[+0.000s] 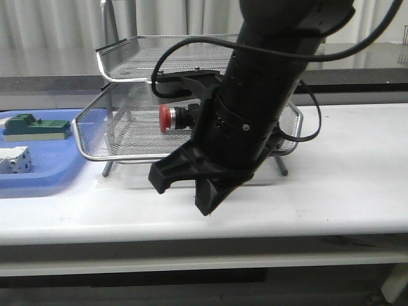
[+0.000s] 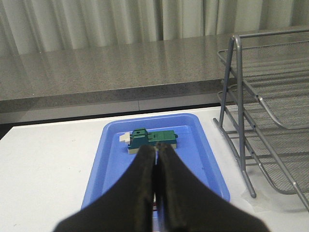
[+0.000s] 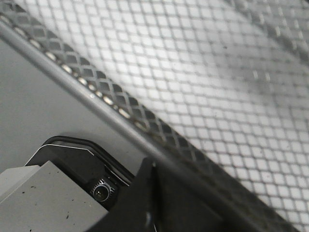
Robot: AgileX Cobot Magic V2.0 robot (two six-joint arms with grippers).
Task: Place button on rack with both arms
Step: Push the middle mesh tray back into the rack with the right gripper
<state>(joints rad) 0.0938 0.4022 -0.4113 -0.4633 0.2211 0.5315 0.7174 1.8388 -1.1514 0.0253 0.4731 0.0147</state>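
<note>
At far left of the front view a flat blue plastic tray (image 1: pixel 38 178) with rounded corners and a low rim lies on the smooth white table (image 1: pixel 344 172). It holds a stepped green block (image 1: pixel 35 126) and, nearer the camera, a boxy white block (image 1: pixel 16 159), the two apart.

In the left wrist view the left gripper (image 2: pixel 155 150) hangs over the near end of this tray. Its matte black fingers (image 2: pixel 140 183) are pressed together along a thin seam with nothing between them, and the green block lies just past the tips.

Beside the tray stands the rack (image 1: pixel 127 127). It is fine silver wire mesh bordered by shiny round rod, on thin metal legs, and two of its tiers show here.

The button (image 1: pixel 172 118) lies on its side in the lower of those two trays, its glossy red domed cap facing left, followed by a silver collar and a dark body. The rest of it is hidden, and neither gripper holds it.

A thick black arm (image 1: pixel 255 115) of ribbed cylindrical segments, with a looping cable, slants down across the rack from upper right. It ends in two blunt dark prongs above the table's front.

The right wrist view looks closely onto diamond mesh and a rounded rim rod. There the right gripper (image 3: pixel 153 193) has its dark fingers closed against each other, holding nothing visible.
</note>
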